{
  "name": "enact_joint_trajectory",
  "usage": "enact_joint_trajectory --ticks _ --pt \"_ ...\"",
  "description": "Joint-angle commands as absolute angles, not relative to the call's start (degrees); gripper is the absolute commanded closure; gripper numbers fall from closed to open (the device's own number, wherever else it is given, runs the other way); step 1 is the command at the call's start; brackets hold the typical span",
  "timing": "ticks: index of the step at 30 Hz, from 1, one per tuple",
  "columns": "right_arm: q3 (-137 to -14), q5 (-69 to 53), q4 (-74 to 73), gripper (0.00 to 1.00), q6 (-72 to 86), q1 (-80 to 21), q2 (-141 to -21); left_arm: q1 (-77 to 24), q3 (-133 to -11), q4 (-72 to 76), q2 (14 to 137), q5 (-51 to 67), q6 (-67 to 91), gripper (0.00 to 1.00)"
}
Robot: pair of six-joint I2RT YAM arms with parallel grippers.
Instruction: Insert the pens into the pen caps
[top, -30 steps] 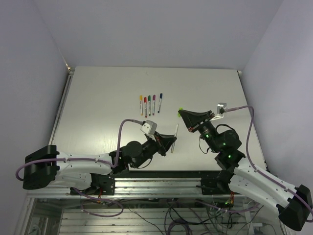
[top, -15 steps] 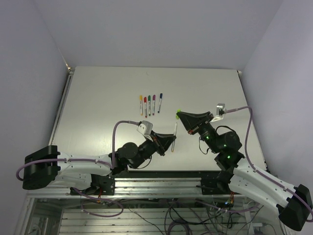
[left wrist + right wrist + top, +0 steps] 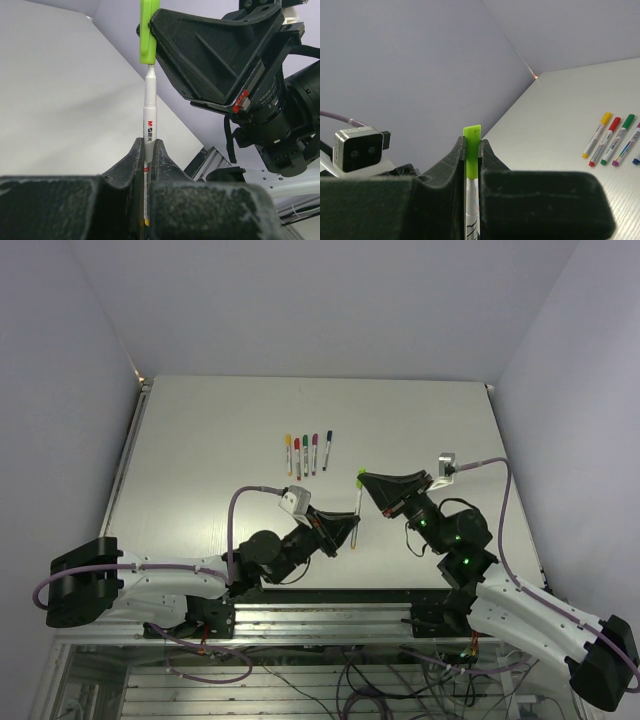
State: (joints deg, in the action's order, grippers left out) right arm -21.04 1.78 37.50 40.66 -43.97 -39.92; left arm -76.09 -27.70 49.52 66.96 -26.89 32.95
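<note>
My left gripper [image 3: 349, 527] is shut on a thin silvery-white pen [image 3: 356, 510], which points up and away from it. In the left wrist view the pen [image 3: 149, 112] rises from between my fingers, and its narrow tip sits in the mouth of the light green pen cap [image 3: 148, 30]. My right gripper [image 3: 365, 478] is shut on that cap [image 3: 472, 150], above the table's middle. The pen's barrel [image 3: 471, 212] shows right below the cap between the right fingers. The two grippers face each other tip to tip.
Several capped pens [image 3: 306, 453] lie side by side on the white table [image 3: 200, 440] behind the grippers, with yellow [image 3: 597, 133], red, green, magenta and blue caps. The table's near edge and metal rail [image 3: 330, 612] lie just behind the arms' bases.
My left gripper has held the pen almost still. The right gripper has shifted slightly left. The gap has closed, and the pen tip now meets the green cap.
</note>
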Motion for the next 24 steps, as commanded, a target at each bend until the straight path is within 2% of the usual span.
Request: enact_joint_trajectory --ticks 1,24 --pt "-20.67 0.33 38.67 1.0 41.93 -44.21 -40.18 -75.68 -27.8 51.85 65.6 -28.29 32.33 0.93" --pt "-21.35 3.49 37.63 1.0 40.07 -44.26 -39.11 -75.4 -27.09 49.42 64.92 -28.04 33.64 0.93"
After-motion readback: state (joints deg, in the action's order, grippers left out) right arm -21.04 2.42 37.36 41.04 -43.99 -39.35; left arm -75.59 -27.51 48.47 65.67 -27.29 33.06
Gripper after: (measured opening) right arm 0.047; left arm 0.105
